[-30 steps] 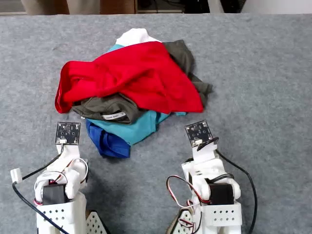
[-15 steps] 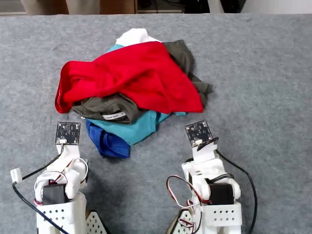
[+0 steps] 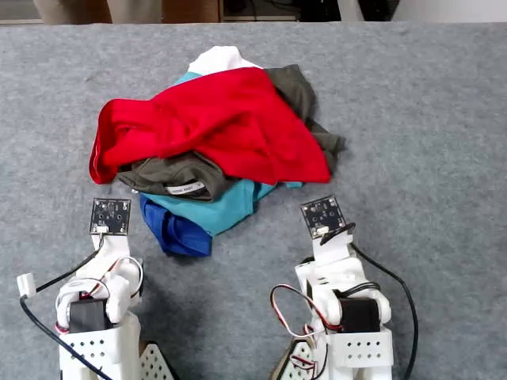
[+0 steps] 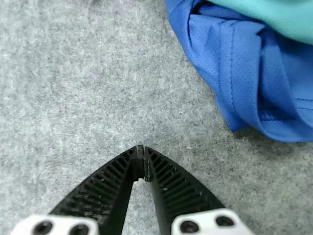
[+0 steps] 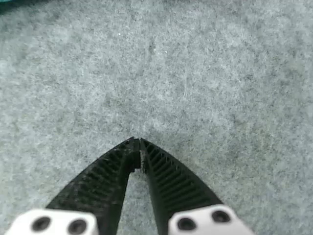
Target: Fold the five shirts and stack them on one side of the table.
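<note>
Both arms sit tucked back at the near edge of the grey table (image 3: pixel 428 119). The left gripper (image 4: pixel 140 161) is pinched shut on nothing, just left of the blue shirt (image 3: pixel 178 231). The right gripper (image 5: pixel 137 156) is likewise closed and holding nothing. Beyond them lies the heap: teal shirt (image 3: pixel 214 207), olive shirt (image 3: pixel 174 176), red shirt (image 3: pixel 214 123) on top, white shirt (image 3: pixel 218 59) farthest.

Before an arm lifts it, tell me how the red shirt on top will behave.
The red shirt lies crumpled and draped, so it will likely sag and unfurl when lifted. It rests on the olive shirt, so a pull may drag that one along.
</note>
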Robot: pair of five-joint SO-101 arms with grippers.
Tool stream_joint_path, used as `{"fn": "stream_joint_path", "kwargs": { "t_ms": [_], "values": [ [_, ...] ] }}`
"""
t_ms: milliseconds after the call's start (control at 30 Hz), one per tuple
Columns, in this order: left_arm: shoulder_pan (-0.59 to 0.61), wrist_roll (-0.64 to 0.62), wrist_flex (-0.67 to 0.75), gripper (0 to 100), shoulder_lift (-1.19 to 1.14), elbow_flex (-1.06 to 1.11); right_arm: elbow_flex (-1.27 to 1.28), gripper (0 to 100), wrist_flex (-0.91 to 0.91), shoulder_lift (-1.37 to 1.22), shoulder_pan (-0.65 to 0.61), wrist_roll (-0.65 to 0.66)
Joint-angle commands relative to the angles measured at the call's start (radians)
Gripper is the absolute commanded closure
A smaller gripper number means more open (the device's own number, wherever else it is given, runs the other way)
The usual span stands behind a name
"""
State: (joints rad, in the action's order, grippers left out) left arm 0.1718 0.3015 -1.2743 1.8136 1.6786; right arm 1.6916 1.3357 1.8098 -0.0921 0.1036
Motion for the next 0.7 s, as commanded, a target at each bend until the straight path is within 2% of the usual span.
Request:
{"fn": "stream_joint_path", "kwargs": {
  "t_ms": [0, 233, 333, 433, 533, 600, 667],
  "values": [
    [0.009, -0.006, -0.002, 98, 0.005, 0.014, -0.002, 98.4, -0.011, 0.108, -0.021, 0.000],
    [0.009, -0.006, -0.002, 98, 0.005, 0.014, -0.002, 98.4, -0.011, 0.108, -0.033, 0.002],
    [0.009, -0.005, -0.002, 98, 0.005, 0.014, -0.004, 98.2, -0.014, 0.108, -0.105, 0.003],
    [0.018, 0.000, 0.014, 98, 0.007, 0.014, -0.028, 98.0, -0.084, 0.108, -0.104, 0.028],
    [0.064, 0.032, 0.046, 98, 0.007, 0.012, -0.113, 90.2, -0.172, 0.099, -0.099, 0.112],
    [0.132, 0.083, 0.060, 98, 0.007, -0.005, -0.189, 82.7, -0.227, 0.097, -0.105, 0.092],
    [0.186, 0.100, 0.063, 98, 0.007, -0.020, -0.265, 79.3, -0.282, 0.084, -0.104, 0.052]
  ]
}}
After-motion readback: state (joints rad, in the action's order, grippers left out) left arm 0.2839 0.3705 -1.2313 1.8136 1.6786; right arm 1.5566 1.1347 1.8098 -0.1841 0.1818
